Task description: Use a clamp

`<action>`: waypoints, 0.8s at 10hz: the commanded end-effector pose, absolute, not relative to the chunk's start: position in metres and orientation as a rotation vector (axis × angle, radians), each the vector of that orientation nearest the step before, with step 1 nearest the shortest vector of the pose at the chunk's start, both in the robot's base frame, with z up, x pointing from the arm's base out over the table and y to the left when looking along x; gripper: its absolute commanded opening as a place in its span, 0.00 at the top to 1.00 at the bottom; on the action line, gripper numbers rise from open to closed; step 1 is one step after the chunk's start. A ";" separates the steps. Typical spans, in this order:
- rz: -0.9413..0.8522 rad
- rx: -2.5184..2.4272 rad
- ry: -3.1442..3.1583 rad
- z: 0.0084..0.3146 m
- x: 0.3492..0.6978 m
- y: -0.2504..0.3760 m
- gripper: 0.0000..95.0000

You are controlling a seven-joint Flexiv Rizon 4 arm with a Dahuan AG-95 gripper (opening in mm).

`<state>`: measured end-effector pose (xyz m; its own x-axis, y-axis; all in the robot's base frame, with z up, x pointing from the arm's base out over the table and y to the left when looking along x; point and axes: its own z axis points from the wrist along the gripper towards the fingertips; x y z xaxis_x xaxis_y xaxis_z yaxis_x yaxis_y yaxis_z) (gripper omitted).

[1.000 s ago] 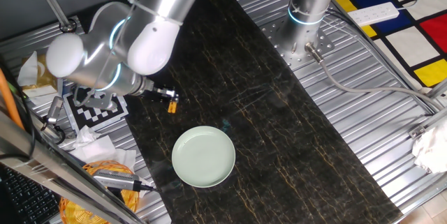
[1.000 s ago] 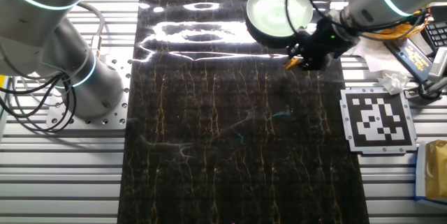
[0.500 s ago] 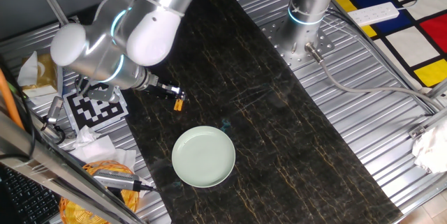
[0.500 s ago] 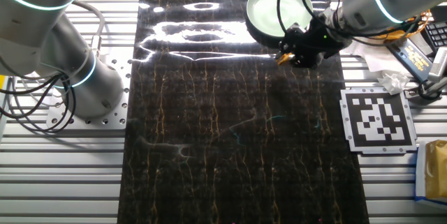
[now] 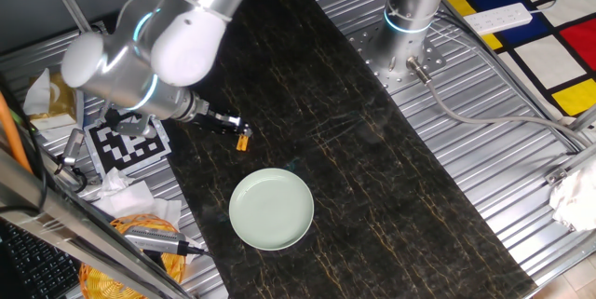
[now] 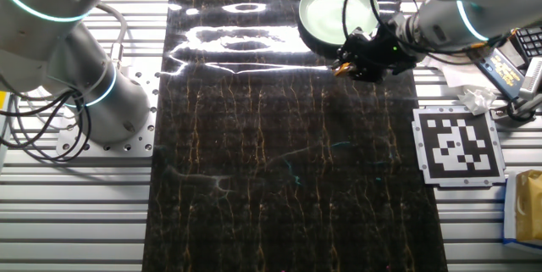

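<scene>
My gripper (image 5: 237, 134) is shut on the small orange-yellow clamp (image 5: 242, 141), holding it just above the dark marble-patterned table. The pale green plate (image 5: 271, 209) lies below and right of the clamp in one fixed view, a short gap away. From the other side, the gripper (image 6: 347, 64) and clamp (image 6: 340, 69) sit just below the plate (image 6: 329, 11), near its lower right rim. The black fingers (image 5: 223, 125) hide most of the clamp's body.
A black-and-white marker card (image 5: 130, 142) (image 6: 458, 141) lies just below the arm. Crumpled paper, cables and an orange-handled tool (image 5: 140, 234) crowd the left edge. A second arm's base (image 5: 408, 20) stands at the far end of the table.
The gripper has carried the clamp a little toward the plate and the table's middle. The arm's elbow has swung slightly. The plate has not moved.
</scene>
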<state>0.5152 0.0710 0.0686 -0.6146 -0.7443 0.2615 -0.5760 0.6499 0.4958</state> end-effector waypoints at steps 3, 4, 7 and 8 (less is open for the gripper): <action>-0.501 1.014 -2.435 0.069 0.515 0.073 1.00; -0.475 1.007 -2.436 0.069 0.515 0.073 1.00; -0.434 1.028 -2.437 0.069 0.515 0.073 1.00; -0.439 1.036 -2.432 0.069 0.515 0.073 1.00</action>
<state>0.5142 0.0726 0.0692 -0.6127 -0.7365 0.2866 -0.5960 0.6688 0.4444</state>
